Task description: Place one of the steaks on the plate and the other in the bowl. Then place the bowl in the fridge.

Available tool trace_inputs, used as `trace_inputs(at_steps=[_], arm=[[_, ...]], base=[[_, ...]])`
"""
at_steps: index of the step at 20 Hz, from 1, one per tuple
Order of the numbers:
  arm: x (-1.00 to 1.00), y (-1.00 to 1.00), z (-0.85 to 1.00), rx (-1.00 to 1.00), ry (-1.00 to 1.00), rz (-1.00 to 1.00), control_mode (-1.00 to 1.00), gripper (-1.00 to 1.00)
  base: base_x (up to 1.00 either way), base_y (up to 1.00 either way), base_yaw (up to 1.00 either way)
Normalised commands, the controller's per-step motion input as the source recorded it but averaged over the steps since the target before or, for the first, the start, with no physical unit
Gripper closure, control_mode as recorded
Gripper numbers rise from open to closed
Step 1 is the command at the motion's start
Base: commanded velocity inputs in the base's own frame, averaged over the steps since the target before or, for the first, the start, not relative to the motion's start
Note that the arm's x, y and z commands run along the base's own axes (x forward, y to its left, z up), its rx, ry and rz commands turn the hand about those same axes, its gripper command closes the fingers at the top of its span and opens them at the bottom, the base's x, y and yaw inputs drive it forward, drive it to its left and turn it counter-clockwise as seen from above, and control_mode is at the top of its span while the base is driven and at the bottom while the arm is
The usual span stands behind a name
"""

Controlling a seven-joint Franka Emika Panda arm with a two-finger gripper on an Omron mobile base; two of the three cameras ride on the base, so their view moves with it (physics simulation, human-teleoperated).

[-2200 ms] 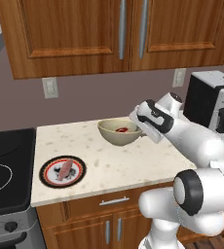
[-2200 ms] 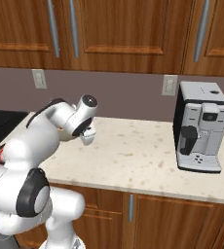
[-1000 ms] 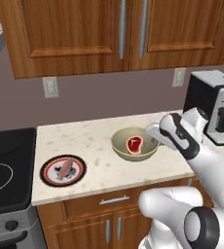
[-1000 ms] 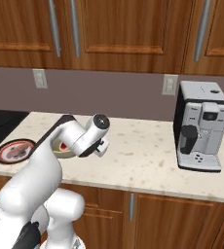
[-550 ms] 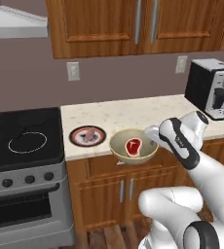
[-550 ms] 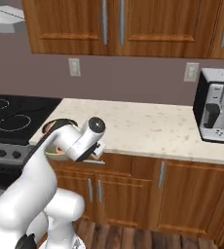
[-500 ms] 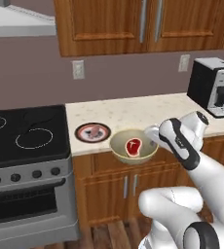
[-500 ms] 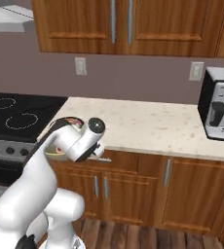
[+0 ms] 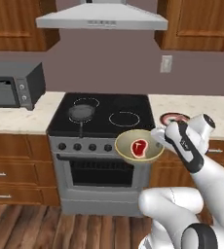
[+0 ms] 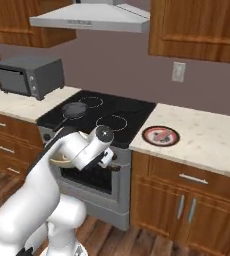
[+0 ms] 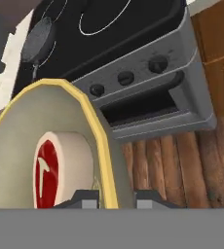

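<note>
Bowl (image 9: 139, 146), round, deep, tan w/ paler rim, held in air before the stove (image 9: 104, 151); claw (image 11: 115, 198) clenched on its rim. 1 flat red steak (image 11: 48, 176) inside. Right base view adds plate (image 10: 160, 135) w/ meat on speckled surface (image 10: 207, 142).

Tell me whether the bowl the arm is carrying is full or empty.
Not empty: the bowl holds one steak, red with a pale fat rim, lying flat inside. The pincer is shut on the bowl's rim.

Steak (image 11: 48, 175) in bowl (image 11: 102, 146), stove (image 11: 148, 73) beyond
</note>
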Motion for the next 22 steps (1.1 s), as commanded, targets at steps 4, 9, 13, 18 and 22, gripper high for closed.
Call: trace_inputs(at_steps=[4, 9, 13, 18, 22], arm=[[0.00, 0.00, 0.00, 0.00, 0.00, 0.00, 1.00, 1.00], [0.00, 0.00, 0.00, 0.00, 0.00, 0.00, 1.00, 1.00], [0.00, 0.00, 0.00, 0.00, 0.00, 0.00, 1.00, 1.00], [0.00, 0.00, 0.00, 0.00, 0.00, 0.00, 1.00, 1.00], [0.00, 0.00, 0.00, 0.00, 0.00, 0.00, 1.00, 1.00]], base=[[0.00, 1.00, 0.64], [0.00, 1.00, 0.51], [0.00, 1.00, 0.33], [0.06, 1.00, 0.14], [0.30, 1.00, 0.00]])
